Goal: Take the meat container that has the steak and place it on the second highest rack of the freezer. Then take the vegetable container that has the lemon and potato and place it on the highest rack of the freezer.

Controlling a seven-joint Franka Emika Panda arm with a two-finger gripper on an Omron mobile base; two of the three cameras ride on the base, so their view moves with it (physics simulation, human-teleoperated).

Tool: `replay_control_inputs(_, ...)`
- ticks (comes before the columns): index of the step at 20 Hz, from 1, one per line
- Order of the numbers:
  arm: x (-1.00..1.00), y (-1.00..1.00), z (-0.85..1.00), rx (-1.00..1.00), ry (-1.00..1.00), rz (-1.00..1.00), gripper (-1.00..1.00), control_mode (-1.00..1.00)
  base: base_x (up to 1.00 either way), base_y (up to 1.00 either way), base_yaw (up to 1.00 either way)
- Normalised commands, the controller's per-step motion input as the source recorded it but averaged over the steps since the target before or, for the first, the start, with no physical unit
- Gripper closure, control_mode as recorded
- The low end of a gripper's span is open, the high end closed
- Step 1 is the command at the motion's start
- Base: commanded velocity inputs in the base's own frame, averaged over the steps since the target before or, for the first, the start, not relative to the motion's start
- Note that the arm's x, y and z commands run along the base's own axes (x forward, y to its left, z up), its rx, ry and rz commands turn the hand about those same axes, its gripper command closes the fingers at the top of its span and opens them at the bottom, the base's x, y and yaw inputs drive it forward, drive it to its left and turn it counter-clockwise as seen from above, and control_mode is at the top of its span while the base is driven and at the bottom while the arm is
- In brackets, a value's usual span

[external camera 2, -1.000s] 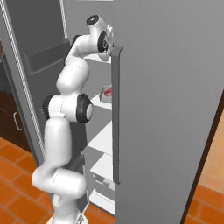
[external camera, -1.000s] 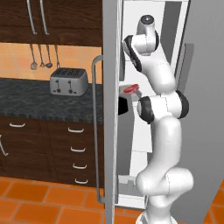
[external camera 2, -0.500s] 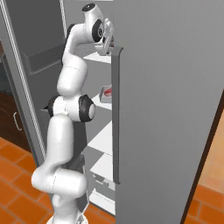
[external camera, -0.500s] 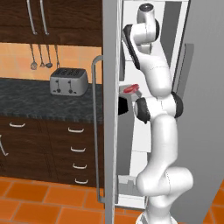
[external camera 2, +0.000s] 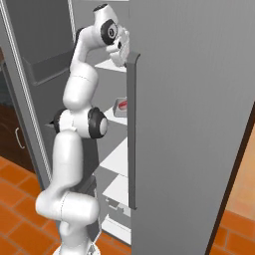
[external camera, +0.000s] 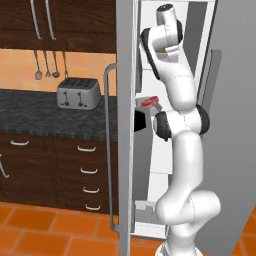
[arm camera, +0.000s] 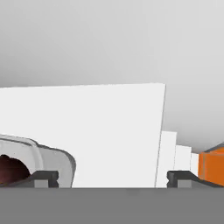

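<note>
The vegetable container [arm camera: 48, 158] lies on the white top rack [arm camera: 109, 131] of the freezer [external camera 2: 189, 124]. Its rim and the dark potato [arm camera: 11, 168] show at the lower left of the hand view; the lemon is hidden. My gripper [arm camera: 111, 179] is open just above that rack [external camera 2: 110, 64], its left fingertip [arm camera: 43, 178] by the container's rim and nothing between the fingers. In the right base view the gripper [external camera 2: 123, 54] sits high inside the freezer. One rack lower rests the meat container [external camera 2: 121, 104] [external camera: 149, 102] with the red steak [external camera: 147, 101].
The freezer's open door with its long bar handle [external camera: 108, 150] stands left of my arm. More white shelves [external camera 2: 117, 157] lie below. A toaster [external camera: 77, 92] sits on the dark counter [external camera: 40, 112] above wooden drawers [external camera: 75, 165]. The floor is orange tile [external camera: 50, 230].
My jaws have gone from half shut to wide open, letting go of the vegetable container. The hand has risen a little at the top of the freezer.
</note>
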Motion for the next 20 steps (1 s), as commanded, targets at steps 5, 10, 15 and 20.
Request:
replay_control_inputs(5,-0.20,-0.80,-1.00,0.07,-0.37,0.21,-1.00,-1.00,0.00,0.00,0.00)
replay_control_inputs(10,-0.28,0.47,-0.87,-0.09,-0.56,0.28,-1.00,-1.00,0.00,0.00,0.00)
replay_control_inputs(15,-0.67,0.98,-0.11,-0.31,-0.39,0.22,-1.00,-1.00,0.00,0.00,0.00)
replay_control_inputs(20,-1.00,0.47,0.06,-0.14,-0.24,0.16,-1.00,-1.00,0.00,0.00,0.00)
